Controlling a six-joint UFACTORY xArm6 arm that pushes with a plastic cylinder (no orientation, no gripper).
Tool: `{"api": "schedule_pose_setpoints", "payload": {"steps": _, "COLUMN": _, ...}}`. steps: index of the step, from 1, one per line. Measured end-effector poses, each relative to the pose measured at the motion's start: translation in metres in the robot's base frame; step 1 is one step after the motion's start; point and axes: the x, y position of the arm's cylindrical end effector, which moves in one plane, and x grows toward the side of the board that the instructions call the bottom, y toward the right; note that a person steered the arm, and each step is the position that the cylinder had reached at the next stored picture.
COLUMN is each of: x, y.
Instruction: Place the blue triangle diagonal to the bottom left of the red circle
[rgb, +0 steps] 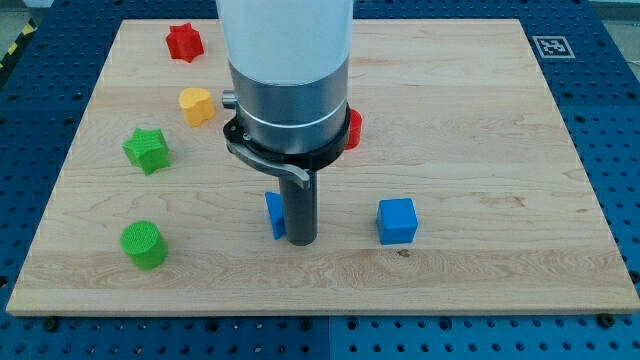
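Observation:
The blue triangle (273, 214) lies near the board's lower middle, partly hidden behind my rod. My tip (302, 241) stands right against its right side, touching or nearly touching it. The red circle (353, 129) shows only as a sliver at the right edge of the arm's body, up and to the right of the triangle. Most of the red circle is hidden by the arm.
A blue cube (397, 221) sits to the right of my tip. A red star (184, 42) is at the top left, a yellow heart-like block (196, 105) below it, a green star (146, 150) and a green cylinder (144, 245) at the left. The wooden board (480, 280) ends on a blue pegboard.

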Motion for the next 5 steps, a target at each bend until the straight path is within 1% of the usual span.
{"api": "schedule_pose_setpoints", "payload": {"steps": 2, "x": 0.008, "y": -0.006}}
{"api": "schedule_pose_setpoints", "payload": {"steps": 3, "x": 0.012, "y": -0.030}}
{"api": "schedule_pose_setpoints", "payload": {"steps": 4, "x": -0.014, "y": -0.056}}
{"api": "schedule_pose_setpoints", "payload": {"steps": 5, "x": -0.028, "y": -0.070}}
